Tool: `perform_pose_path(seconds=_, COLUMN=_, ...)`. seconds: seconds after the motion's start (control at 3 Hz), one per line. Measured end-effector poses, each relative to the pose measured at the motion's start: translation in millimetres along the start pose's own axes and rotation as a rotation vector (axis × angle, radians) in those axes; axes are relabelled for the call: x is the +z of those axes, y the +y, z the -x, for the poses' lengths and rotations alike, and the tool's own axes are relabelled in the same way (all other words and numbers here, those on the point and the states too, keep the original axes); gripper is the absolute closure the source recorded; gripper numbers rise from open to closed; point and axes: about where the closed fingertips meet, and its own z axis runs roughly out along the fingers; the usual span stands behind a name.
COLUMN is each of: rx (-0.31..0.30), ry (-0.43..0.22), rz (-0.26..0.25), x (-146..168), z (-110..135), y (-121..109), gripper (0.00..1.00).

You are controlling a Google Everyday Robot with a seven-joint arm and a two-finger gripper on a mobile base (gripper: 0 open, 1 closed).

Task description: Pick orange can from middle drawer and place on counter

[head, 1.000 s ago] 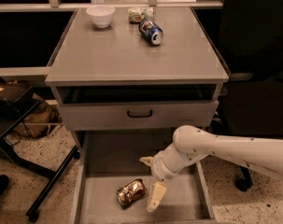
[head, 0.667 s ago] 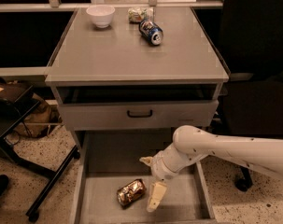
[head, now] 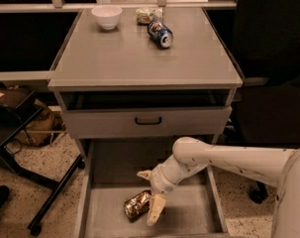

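Observation:
The orange can (head: 138, 205) lies on its side on the floor of the open middle drawer (head: 189, 217), left of centre. My gripper (head: 150, 192) reaches down into the drawer from the right on a white arm. It is open, with one finger (head: 144, 174) behind the can and the other finger (head: 156, 209) right beside the can's right end. The can does not sit between the fingers. The counter (head: 139, 58) is the grey cabinet top above.
On the counter stand a white bowl (head: 107, 16), a dark blue can (head: 160, 33) on its side and a pale snack packet (head: 147, 15). The upper drawer front with a black handle (head: 148, 120) juts out above the middle drawer. A black table stand (head: 45, 192) is at left.
My gripper and arm have shifted slightly left, so the near finger is now closer to the can. The can has not moved.

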Motion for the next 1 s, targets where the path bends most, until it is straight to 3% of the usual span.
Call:
perform_pose_path(seconds=0.67, rx=0.002, ry=-0.022, rz=0.020, x=13.3, z=-3.5, y=-2.8, gripper=0.00)
perform_pose_path(seconds=1.0, rx=-0.004, ry=-0.057, rz=0.064, x=38.3, z=-6.5, y=-9.1, gripper=0.00)
